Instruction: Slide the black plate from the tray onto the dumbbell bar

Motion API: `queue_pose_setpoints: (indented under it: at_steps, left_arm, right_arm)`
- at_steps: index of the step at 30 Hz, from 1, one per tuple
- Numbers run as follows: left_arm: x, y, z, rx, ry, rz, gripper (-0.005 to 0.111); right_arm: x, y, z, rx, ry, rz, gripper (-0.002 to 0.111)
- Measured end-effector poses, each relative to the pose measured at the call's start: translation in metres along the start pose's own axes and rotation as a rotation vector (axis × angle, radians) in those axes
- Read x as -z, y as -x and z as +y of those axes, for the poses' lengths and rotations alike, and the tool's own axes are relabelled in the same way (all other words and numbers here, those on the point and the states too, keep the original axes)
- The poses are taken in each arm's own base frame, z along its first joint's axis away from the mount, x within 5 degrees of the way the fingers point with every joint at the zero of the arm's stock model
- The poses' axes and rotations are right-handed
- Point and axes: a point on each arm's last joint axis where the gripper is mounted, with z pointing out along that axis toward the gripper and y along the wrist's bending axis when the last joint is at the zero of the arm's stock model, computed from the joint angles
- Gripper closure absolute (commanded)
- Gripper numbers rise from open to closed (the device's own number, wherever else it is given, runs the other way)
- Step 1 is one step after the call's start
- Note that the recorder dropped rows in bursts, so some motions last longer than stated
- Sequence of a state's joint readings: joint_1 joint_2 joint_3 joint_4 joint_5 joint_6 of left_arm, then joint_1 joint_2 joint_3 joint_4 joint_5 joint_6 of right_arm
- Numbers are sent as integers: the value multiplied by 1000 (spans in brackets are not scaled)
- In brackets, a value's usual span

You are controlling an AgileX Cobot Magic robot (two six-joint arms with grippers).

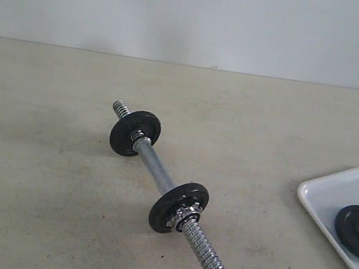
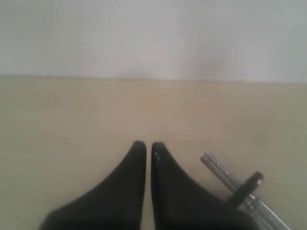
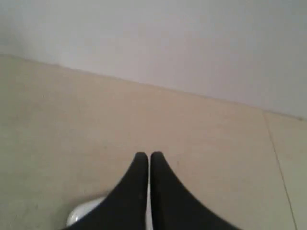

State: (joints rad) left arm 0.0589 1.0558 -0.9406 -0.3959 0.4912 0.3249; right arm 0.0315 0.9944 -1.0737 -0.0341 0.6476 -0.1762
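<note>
Jaws of the left gripper and right gripper stand closed, holding nothing. The dumbbell bar slants across the exterior frame's centre, two black discs on it. The black plate lies flat in the tray at the right edge.

A scuffed beige tabletop meets a plain pale grey wall under soft, even light.

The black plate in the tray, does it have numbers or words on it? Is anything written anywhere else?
None can be read. The black plate, the tray and the dumbbell bar with its far disc and near disc show no letters or numbers; any raised marks are too blurred.
</note>
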Motion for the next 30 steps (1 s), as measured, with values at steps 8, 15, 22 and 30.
queue_pose_setpoints:
  at_steps: [8, 15, 22, 30]
  left_arm:
    - [-59, -33, -12, 11, -278, 310, 102]
    - [-102, -85, -6, 77, -323, 553, 102]
    - [-105, -88, -17, 72, -477, 541, 102]
    - [-110, -80, -16, 144, -450, 454, 102]
  right_arm:
    - [-75, -83, 28, 5, 185, 409, 109]
    - [-91, -134, 44, -13, 268, 510, 109]
    - [-93, -134, 44, -15, 260, 488, 109]
    - [-94, -132, 43, -13, 249, 464, 109]
